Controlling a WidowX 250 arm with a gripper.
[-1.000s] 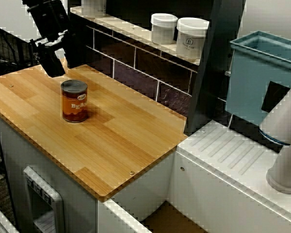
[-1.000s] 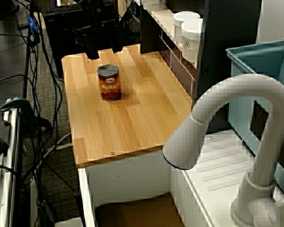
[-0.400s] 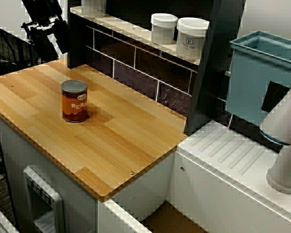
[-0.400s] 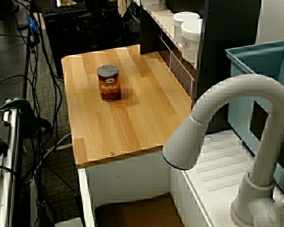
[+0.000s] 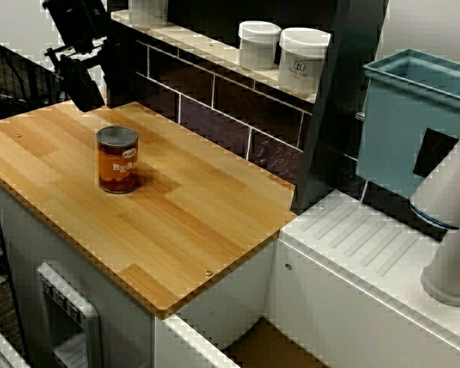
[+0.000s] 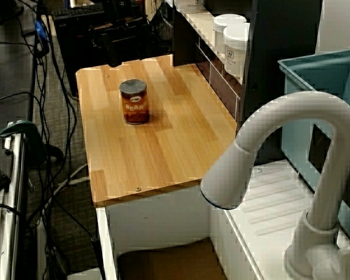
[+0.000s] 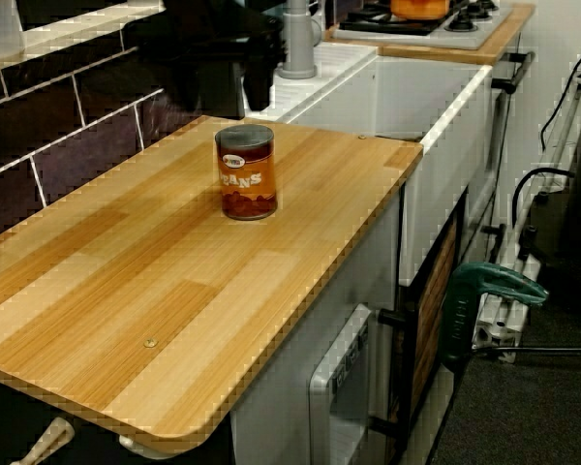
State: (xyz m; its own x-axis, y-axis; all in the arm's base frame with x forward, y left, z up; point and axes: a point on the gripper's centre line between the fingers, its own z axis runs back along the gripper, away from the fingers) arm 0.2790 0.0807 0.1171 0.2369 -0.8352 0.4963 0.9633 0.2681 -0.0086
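Note:
A brown bean can (image 5: 117,159) with a grey lid stands upright on the wooden counter (image 5: 199,222), toward its left end. My black gripper (image 5: 83,88) hangs over the counter's far left corner, behind the can and apart from it. In the view from the sink side the gripper (image 6: 127,52) is dark against the dark background beyond the can (image 6: 134,102). The view that rides on the gripper shows its two fingers apart, the gripper (image 7: 230,92) open and empty, with the can (image 7: 247,172) just below them.
Two white jars (image 5: 259,44) (image 5: 303,60) sit on a shelf above the dark tiled wall (image 5: 215,107). A teal bin (image 5: 414,123), a white faucet (image 6: 280,175) and a ribbed draining board (image 5: 368,238) are to the right. Cables (image 6: 23,116) lie on the floor.
The gripper rose and drew back from the can toward the far left, then came partway down again over the counter's corner. The can has not moved.

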